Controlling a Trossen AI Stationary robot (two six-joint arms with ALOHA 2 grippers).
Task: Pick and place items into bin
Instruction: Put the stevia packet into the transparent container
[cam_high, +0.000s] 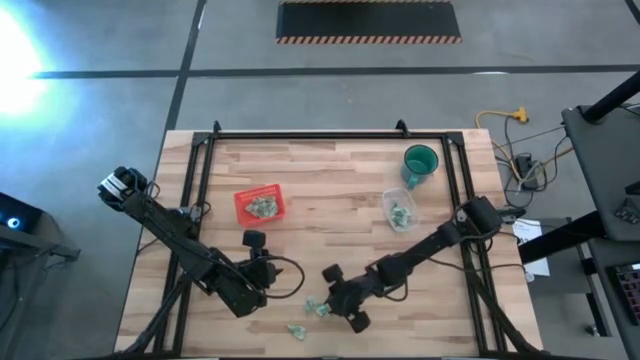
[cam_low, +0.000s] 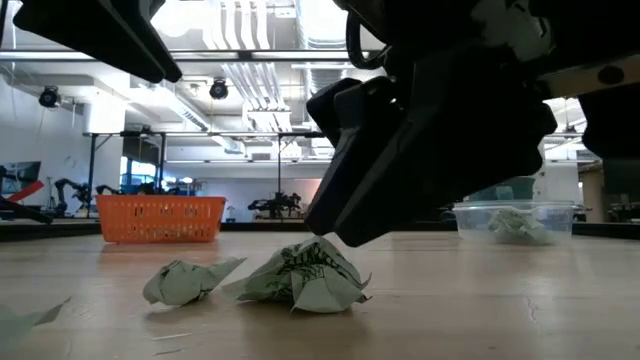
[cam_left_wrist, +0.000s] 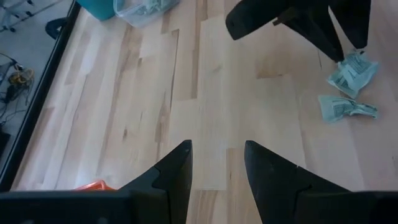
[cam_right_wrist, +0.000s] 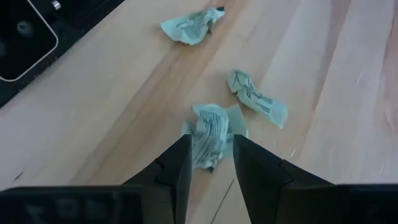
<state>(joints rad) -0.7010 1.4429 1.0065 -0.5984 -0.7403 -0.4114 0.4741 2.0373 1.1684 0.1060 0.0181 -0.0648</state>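
Three pale green-and-white crumpled pieces lie near the table's near edge. My right gripper (cam_right_wrist: 210, 158) points down over one piece (cam_right_wrist: 208, 134), part open; in the low view its dark fingers point at that piece (cam_low: 305, 275) from above. A second piece (cam_right_wrist: 258, 96) lies just beside it and a third (cam_right_wrist: 189, 25) farther off, both flat on the wood. More pieces sit in the red tray (cam_high: 261, 205). My left gripper (cam_high: 254, 240) hovers left of the pieces, open and holding nothing (cam_left_wrist: 217, 155). My right gripper hovers part open over the crumpled piece (cam_right_wrist: 208, 140), coming from above and slanting down. The wad lies just below the fingertips (cam_right_wrist: 183, 162). Its underside rests on the table (cam_low: 300, 300).
A clear container (cam_high: 400, 212) holding several pieces and a green cup (cam_high: 420, 162) stand toward the far right. A black frame (cam_high: 330, 135) runs along the table's far edge and sides. Bare wood lies between the two grippers and the tray.
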